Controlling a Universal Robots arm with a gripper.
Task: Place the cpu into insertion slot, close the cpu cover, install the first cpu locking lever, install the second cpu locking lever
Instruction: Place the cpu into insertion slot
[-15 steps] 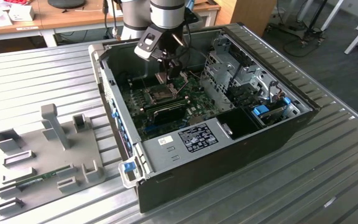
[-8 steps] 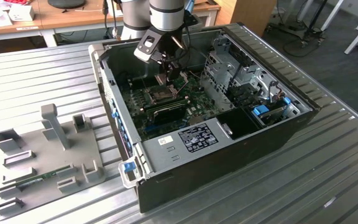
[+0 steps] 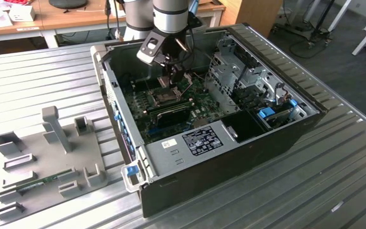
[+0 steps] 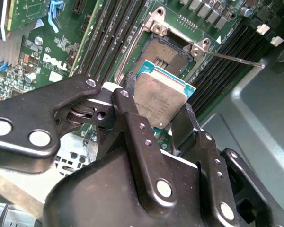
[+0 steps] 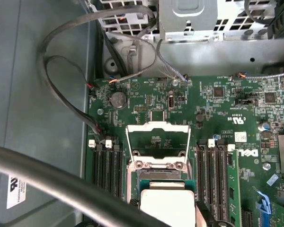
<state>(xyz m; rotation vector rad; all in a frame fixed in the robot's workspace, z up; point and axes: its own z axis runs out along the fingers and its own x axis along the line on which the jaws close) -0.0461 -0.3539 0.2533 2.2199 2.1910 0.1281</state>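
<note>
A wide metal table [image 3: 335,191] holds a big black computer case [image 3: 234,167] lying on its side with its lid off. On the exterior view's left, a grey tray [image 3: 49,157] with little posts lies on the table. The robot arm [image 3: 169,14] reaches down into the case. Inside is the green motherboard [image 5: 217,123]. The gripper [image 4: 156,106] hangs over it, and its two black fingers [image 4: 128,101] pinch the cpu [image 4: 161,97] by two opposite sides. The cpu cover [image 5: 157,126] stands open behind the insertion slot [image 4: 168,49]. The slot has nothing in it. The cpu is in the air just above the slot, a bit tilted, and does not touch it. A thin metal lever [image 4: 232,57] sticks out beside the slot.
</note>
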